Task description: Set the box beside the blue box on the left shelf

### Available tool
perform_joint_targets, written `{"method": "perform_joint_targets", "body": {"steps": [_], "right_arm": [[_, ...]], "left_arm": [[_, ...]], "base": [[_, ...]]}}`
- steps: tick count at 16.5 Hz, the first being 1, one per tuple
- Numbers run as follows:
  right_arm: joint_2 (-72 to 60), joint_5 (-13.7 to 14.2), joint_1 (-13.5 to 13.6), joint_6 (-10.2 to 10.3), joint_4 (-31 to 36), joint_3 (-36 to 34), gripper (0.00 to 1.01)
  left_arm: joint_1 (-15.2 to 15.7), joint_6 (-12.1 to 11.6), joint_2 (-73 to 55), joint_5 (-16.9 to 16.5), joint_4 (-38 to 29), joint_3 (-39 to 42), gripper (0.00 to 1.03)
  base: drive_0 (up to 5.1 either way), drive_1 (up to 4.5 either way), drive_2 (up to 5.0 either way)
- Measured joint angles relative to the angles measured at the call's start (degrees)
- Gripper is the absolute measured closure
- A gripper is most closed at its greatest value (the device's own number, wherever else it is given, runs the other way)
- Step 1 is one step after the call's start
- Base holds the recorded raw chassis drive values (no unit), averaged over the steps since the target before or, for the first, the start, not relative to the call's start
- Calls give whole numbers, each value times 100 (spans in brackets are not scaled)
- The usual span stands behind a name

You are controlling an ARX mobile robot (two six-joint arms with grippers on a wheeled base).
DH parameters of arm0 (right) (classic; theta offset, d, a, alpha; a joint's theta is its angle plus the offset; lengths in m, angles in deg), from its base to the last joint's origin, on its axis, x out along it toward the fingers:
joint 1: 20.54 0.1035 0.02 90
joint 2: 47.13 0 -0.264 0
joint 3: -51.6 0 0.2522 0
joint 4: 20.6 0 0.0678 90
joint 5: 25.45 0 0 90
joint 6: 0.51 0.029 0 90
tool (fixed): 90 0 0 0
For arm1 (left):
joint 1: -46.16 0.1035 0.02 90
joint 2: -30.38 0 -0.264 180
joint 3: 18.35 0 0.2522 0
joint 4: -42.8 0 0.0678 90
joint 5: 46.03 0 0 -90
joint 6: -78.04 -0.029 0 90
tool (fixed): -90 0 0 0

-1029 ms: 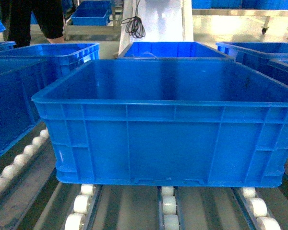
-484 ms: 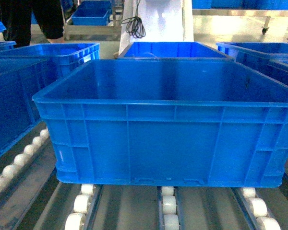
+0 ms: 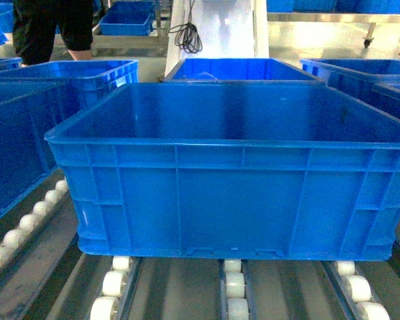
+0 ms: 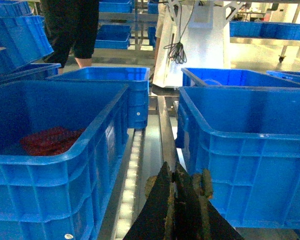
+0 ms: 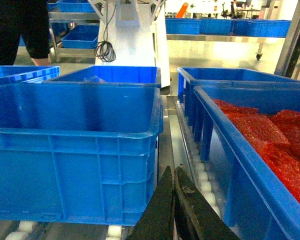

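Roller shelf (image 3: pixel 233 287) carries box (image 3: pixel 233 200); left pincer (image 4: pixel 182 200), right pincer (image 5: pixel 174 200) closed, empty.

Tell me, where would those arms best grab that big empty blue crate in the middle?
Probably the box under its thick rim on the two side walls, one gripper from each side. It sits level on the rollers, open-topped, too wide for one gripper; gaps to the neighbouring crates look narrow.
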Motion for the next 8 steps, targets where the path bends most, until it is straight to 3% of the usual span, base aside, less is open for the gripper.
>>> {"method": "perform_joint_targets", "body": {"steps": [2, 3, 5, 8], "right_arm": [[166, 0, 0, 2, -177, 0, 100], [229, 0, 0, 2, -234, 0, 100], [1154, 7, 2, 0, -1309, 2, 100], [1228, -2, 0, 0, -1333, 2, 100]], "left_arm": [[0, -2, 791, 0, 1073, -4, 101], [-2, -4, 922, -9, 922, -4, 101], [0, -9, 925, 9, 1032, -4, 101], [0, -9, 925, 9, 1023, -4, 101]], "base": [[0, 0, 0], [0, 0, 0], [0, 0, 0], [0, 0, 0]]}}
